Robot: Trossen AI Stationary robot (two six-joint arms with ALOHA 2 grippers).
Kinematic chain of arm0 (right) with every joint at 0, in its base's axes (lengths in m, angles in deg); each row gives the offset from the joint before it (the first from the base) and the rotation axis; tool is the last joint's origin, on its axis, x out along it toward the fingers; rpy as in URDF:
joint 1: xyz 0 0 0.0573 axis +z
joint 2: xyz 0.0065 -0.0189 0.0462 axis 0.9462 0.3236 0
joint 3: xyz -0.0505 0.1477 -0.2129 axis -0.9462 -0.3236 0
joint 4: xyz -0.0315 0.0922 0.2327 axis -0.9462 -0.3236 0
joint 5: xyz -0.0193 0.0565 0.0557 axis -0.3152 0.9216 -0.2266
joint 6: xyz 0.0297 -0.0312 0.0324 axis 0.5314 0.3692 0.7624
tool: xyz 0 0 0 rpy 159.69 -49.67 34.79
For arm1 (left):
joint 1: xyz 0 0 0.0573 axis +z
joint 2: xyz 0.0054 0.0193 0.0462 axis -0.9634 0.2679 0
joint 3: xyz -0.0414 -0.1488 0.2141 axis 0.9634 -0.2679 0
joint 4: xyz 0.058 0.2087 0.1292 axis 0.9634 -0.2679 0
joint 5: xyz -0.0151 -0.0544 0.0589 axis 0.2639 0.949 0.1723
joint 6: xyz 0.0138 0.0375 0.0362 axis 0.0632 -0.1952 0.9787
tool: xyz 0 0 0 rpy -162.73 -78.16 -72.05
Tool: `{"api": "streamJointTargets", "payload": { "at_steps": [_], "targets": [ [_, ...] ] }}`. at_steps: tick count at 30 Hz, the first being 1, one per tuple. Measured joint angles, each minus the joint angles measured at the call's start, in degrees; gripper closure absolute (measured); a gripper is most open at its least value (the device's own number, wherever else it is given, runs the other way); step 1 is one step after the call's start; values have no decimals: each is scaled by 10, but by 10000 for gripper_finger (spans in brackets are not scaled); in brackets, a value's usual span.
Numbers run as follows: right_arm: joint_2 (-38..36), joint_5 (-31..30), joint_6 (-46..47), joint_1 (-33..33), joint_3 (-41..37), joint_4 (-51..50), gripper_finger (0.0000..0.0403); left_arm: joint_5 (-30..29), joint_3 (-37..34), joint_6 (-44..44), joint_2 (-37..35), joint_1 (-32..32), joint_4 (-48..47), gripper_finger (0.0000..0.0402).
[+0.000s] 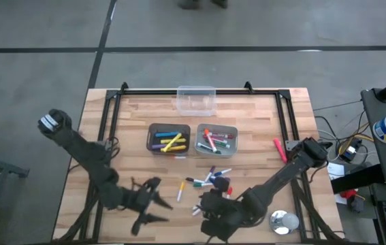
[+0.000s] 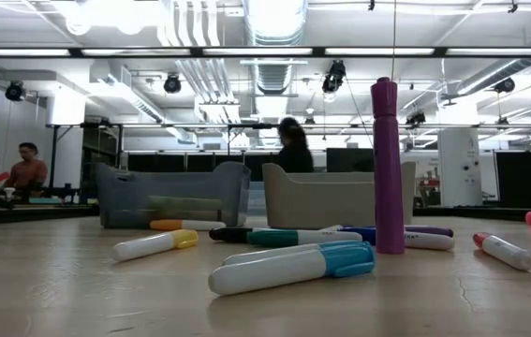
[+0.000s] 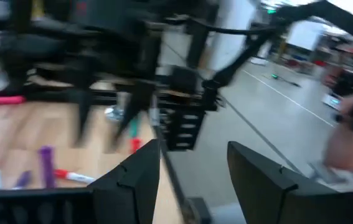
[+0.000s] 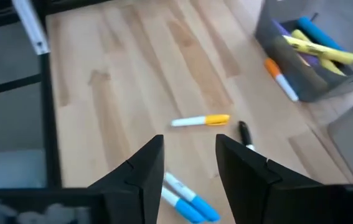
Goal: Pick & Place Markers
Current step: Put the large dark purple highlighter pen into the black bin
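Several markers lie loose on the wooden table near its front middle (image 1: 210, 178). Among them a purple marker (image 2: 387, 168) stands upright, and a teal-capped one (image 2: 293, 267) and a yellow-capped one (image 2: 157, 245) lie flat. More markers fill the dark grey bin (image 1: 168, 138) and the light grey bin (image 1: 216, 139). My left gripper (image 1: 162, 204) hovers left of the pile, open and empty (image 3: 195, 149). My right gripper (image 1: 205, 204) is above the pile's near side, open and empty (image 4: 188, 140). Beyond it lie the yellow-capped marker (image 4: 201, 121) and two blue-capped markers (image 4: 185, 199).
A clear plastic container (image 1: 195, 99) sits at the far edge. A red marker (image 1: 279, 148) lies alone toward the right edge. A silver tape roll (image 1: 284, 221) rests near the front right corner. An orange-capped marker (image 4: 281, 79) lies beside the dark bin. People sit in the room behind.
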Motion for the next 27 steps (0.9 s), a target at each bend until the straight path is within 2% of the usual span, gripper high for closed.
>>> {"api": "streamJointTargets", "payload": {
  "at_steps": [7, 12, 18, 22, 27],
  "targets": [
    [14, -9, -20, -4, -14, -1, 267, 2, -1, -11, 19, -61, 10, 221],
    [8, -19, 81, -18, -14, -72, 272, 3, -1, -3, 39, -71, 38, 221],
    [-1, -88, 209, -20, -14, -212, 285, 2, -1, -7, 46, -71, 45, 221],
    [-2, -75, 240, -21, -24, -216, 282, 2, -1, -7, 47, -71, 46, 221],
    [-2, -68, 270, -21, -40, -222, 243, 3, -1, -8, 47, -71, 47, 221]
  ]
}}
